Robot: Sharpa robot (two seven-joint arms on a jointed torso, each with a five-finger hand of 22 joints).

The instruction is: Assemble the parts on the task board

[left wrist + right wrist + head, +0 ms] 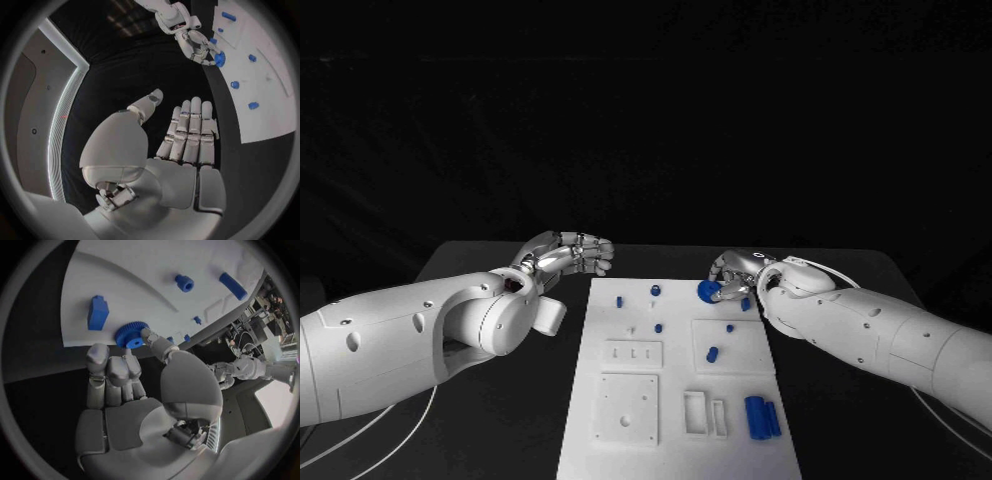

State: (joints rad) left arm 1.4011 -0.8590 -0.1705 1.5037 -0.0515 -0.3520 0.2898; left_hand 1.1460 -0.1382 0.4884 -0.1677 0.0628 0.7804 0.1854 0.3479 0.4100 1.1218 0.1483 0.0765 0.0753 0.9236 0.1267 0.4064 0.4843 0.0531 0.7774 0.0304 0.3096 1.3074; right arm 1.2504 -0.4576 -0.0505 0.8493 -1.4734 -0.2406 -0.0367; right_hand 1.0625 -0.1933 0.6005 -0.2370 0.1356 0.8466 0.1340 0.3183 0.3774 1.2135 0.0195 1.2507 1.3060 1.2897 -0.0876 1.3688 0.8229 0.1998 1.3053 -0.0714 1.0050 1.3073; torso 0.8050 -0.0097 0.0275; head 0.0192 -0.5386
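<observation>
- Right hand [740,275] reaching over the far right corner of the white board [678,440], its thumb and a fingertip pinching a blue gear [710,291]; the wrist view is showing the gear [131,335] caught at its rim, sitting right at the board's edge.
- Gear held up on its edge, its axis lying roughly level rather than pointing up out of the board.
- Blue block [97,312] standing just beside the gear on the board, near but apart from it; a small blue peg [184,283] and a long blue bar [232,286] lying farther along the board.
- Left hand [567,253] hovering off the board's far left corner, over the black table [488,262], holding nothing, its fingers loosely curled; its wrist view is showing the fingers [190,132] lying side by side with nothing between them.
- Right hand being the nearer one, already on the part; the left hand standing well apart from the gear.
- Likely step: carrying the gear to its seat; which seat cannot be told.
</observation>
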